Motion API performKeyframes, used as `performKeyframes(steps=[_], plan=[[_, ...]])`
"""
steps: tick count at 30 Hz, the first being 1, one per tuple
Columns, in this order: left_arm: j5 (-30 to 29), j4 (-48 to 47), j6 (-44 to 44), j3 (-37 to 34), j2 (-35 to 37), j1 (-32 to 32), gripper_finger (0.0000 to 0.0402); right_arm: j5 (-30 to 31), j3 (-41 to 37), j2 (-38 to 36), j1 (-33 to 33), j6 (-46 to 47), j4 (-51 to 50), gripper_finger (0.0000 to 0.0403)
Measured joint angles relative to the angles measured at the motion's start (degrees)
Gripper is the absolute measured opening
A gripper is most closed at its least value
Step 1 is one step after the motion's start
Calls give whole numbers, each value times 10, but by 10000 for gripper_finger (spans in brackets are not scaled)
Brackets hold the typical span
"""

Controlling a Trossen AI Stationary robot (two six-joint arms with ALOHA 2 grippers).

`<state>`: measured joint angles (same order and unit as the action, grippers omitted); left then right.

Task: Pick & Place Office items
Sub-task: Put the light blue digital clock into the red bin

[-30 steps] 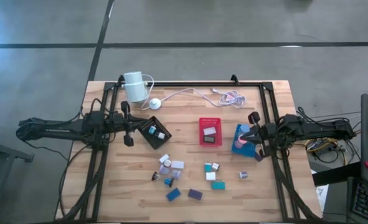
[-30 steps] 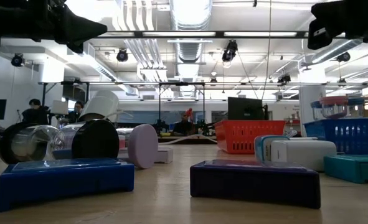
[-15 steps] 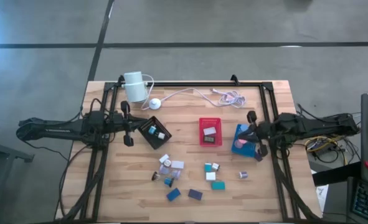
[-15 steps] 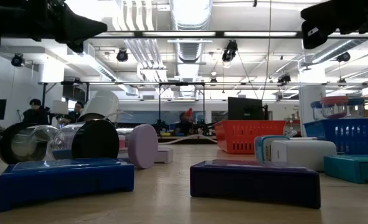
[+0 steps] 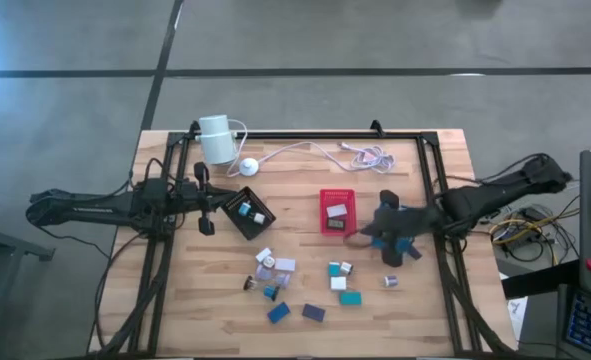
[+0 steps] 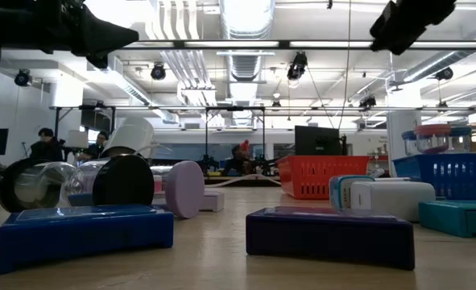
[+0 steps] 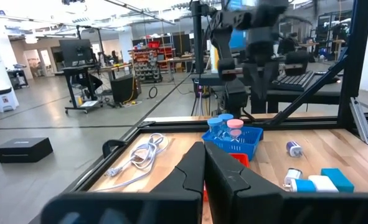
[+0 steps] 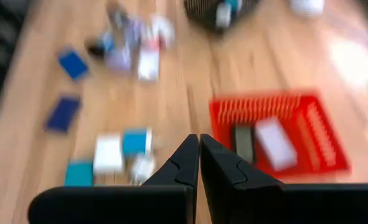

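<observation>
- The right gripper (image 5: 375, 232) is seen in the high view over the table between the red tray (image 5: 338, 211) and the blue tray (image 5: 403, 243), partly covering the blue tray; it is blurred there.
- In the right wrist view its two dark fingers (image 8: 185, 163) are pressed tip to tip, with nothing held between them.
- The left gripper (image 5: 207, 201) is held at the table's left side, just beside the black tray (image 5: 247, 213); in the left wrist view its fingers (image 7: 193, 171) are closed together and empty.
- The office items (image 5: 275, 265) are scattered on the near half of the wooden table (image 5: 175, 310): a white, purple and teal cluster left of centre, a blue block (image 5: 279, 313) and a dark purple block (image 5: 313, 313) nearest the front edge.
- A teal block (image 5: 350, 297), a white block (image 5: 338, 283) and a small cylinder (image 5: 391, 282) lie right of centre.
- A white piece and a dark piece are held in the red tray; small pieces also lie in the black tray.
- In the left wrist view the blue tray (image 7: 235, 135) is shown holding blue and pink capped pieces.
- A white cylinder (image 5: 215, 139) with its cable (image 5: 320, 151) is placed at the far edge.
- No brand, label or writing can be read on any item.
- People (image 6: 44, 145) are visible in the room beyond the table in the low view.
</observation>
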<state>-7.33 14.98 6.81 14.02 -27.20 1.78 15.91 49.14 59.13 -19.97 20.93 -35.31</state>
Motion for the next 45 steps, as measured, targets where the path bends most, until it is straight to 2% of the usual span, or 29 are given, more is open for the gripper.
performKeyframes(steps=[3,7,12,16,20,22,26,29,34,40,45], plan=[[0,0,0,0,0,0,12,0,74,73,-32,63,-122,13],[0,0,6,0,0,0,12,-2,155,160,-85,124,-233,13],[0,0,17,0,0,0,12,-28,231,243,-130,161,-294,13],[0,0,19,0,0,0,12,-43,270,285,-147,169,-292,28],[0,0,13,0,0,0,12,-91,296,318,-149,197,-288,76],[0,0,10,0,0,0,12,-88,300,330,-154,204,-284,104],[0,0,8,1,0,0,12,-70,290,350,-168,212,-269,162],[0,0,8,1,0,0,12,-70,267,360,-169,220,-212,201],[0,0,7,1,0,0,12,-69,236,378,-169,213,-174,252],[0,0,7,1,0,0,12,-76,216,400,-169,227,-144,288],[0,0,7,1,0,0,12,-87,211,420,-169,231,-100,294]])
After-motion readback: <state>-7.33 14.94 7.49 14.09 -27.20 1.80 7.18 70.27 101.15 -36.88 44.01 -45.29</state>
